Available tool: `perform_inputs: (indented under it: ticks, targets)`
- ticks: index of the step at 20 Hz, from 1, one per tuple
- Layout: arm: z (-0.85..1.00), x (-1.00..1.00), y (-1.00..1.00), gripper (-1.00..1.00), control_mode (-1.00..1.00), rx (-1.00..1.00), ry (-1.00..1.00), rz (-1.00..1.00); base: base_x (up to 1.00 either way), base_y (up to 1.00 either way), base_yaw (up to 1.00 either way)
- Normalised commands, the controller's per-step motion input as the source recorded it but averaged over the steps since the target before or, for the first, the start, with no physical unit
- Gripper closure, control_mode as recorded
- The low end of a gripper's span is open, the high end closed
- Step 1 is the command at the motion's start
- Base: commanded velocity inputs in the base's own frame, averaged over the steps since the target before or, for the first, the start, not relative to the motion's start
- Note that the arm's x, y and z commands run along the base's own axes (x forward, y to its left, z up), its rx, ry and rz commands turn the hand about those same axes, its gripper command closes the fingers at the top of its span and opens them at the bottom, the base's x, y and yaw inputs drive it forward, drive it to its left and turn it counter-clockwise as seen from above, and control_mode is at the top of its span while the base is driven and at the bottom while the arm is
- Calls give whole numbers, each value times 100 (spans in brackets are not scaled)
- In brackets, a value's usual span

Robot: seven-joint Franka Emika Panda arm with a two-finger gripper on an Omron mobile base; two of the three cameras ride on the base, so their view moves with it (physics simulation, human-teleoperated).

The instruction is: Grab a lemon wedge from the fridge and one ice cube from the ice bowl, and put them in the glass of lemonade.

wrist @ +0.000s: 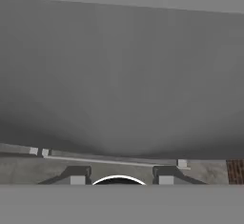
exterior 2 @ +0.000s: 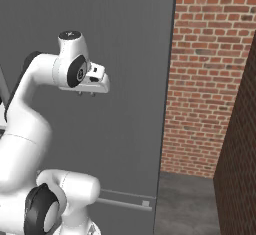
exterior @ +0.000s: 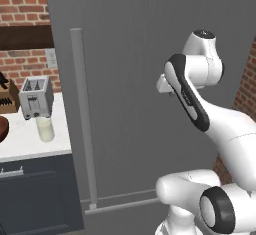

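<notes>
Facing the closed fridge (exterior: 150,54), the robot's gripper (exterior 2: 86,93) hangs empty, fingers apart; next it likely must reach left for the bar handle (exterior: 82,124).

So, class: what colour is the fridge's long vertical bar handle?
Grey, slightly paler than the fridge door; the handle shows best in the left base view.

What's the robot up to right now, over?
Gripper open, holding nothing, facing the fridge. Fridge door shut, handle untouched. Glass of lemonade waiting on counter.
</notes>
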Motion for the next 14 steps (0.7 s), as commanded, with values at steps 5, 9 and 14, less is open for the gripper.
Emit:
perform_inputs:
  ticks: [5, 9, 14]
  targets:
    - [-16, -50, 0, -100, -100, 1, 3, 0, 0, 0, 0]
    - [-28, -100, 0, -100, -100, 2, 0, 0, 0, 0, 0]
    - [-28, -82, 4, -100, -100, 0, 5, 0, 0, 0, 0]
